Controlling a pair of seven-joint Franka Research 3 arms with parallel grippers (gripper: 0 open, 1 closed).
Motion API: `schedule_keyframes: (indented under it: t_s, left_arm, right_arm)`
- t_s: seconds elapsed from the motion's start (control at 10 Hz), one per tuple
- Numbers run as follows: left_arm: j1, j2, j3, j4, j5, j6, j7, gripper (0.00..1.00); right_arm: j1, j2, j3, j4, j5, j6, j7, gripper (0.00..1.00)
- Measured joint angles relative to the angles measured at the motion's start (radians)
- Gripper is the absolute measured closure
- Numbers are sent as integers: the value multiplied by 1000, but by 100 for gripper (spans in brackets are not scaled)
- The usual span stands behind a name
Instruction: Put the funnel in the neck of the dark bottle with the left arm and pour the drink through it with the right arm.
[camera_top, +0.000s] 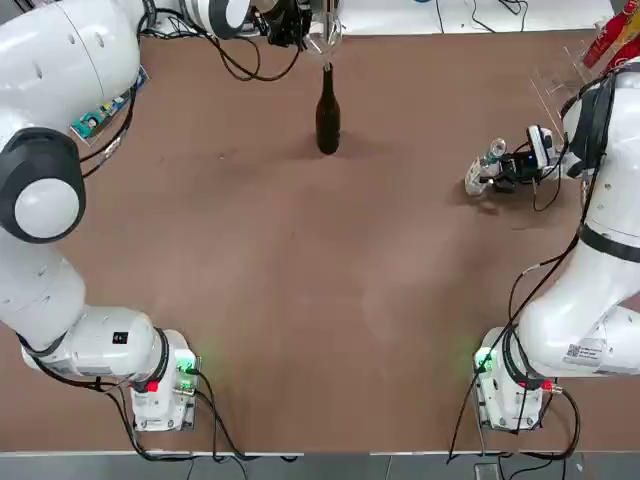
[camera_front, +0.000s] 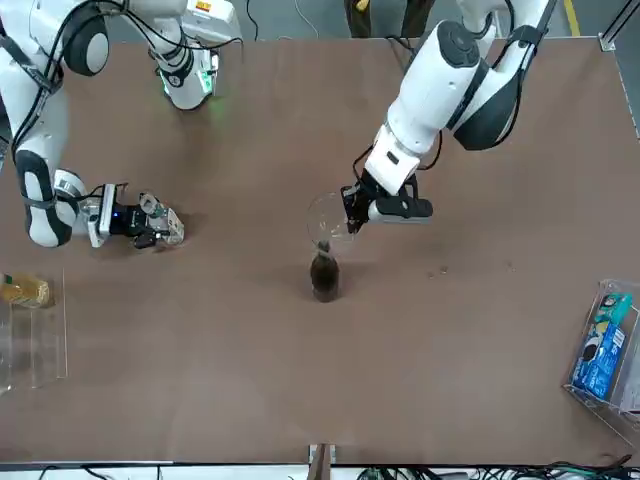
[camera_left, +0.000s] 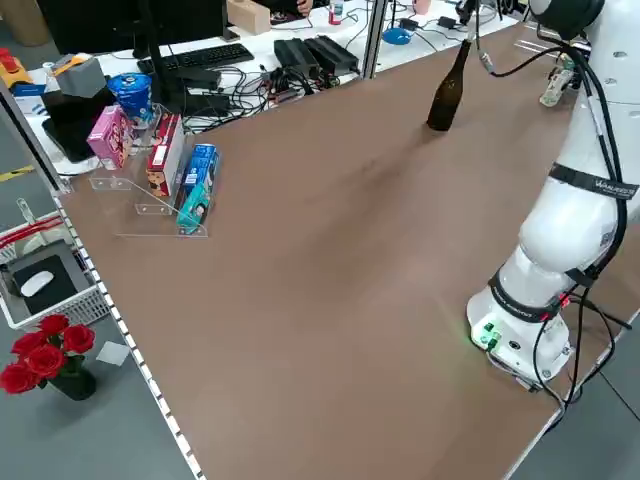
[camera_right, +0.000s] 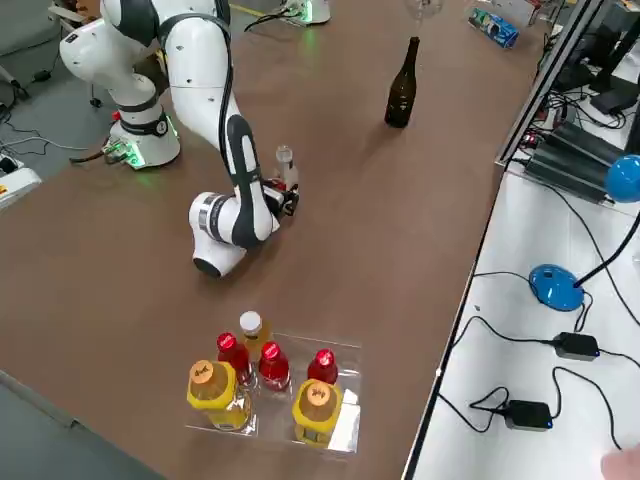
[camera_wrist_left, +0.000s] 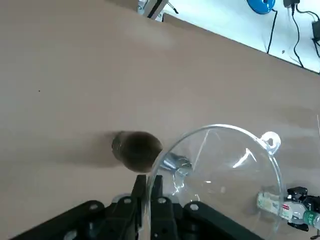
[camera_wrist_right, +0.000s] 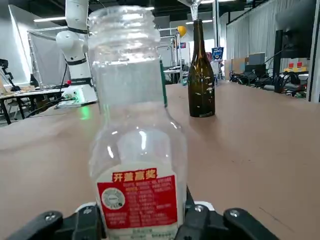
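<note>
The dark bottle stands upright at the table's far middle. My left gripper hovers beside its neck, shut on the rim of the clear funnel. The funnel's spout hangs at the bottle's mouth; whether it is inside, I cannot tell. At the right side of the table my right gripper reaches in low and level and is shut on the drink. This small clear bottle stands upright on the table, and its threaded mouth is bare.
A clear tray of red and yellow bottles stands at the table's right edge, close behind my right arm. A clear stand with boxes sits at the left edge. Bare brown table lies between the two arms.
</note>
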Motion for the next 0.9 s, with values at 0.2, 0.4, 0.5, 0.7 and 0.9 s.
schedule_keyframes:
  t_s: [0.2,0.4,0.5,0.7,0.9]
  left_arm:
    - [0,0,0,0,2,0,0,92]
    - [0,1,0,0,2,0,0,93]
    - [0,2,0,0,3,0,0,93]
    - [0,5,0,1,6,1,0,93]
    - [0,9,0,2,9,1,0,93]
  right_arm:
    - [0,-2,-2,7,1,-9,28,48]
    - [6,-27,-16,15,3,-30,60,48]
    - [13,-57,-26,16,3,-32,80,48]
    - [26,-153,-46,17,0,-22,129,48]
    - [39,-260,-55,15,-30,37,246,48]
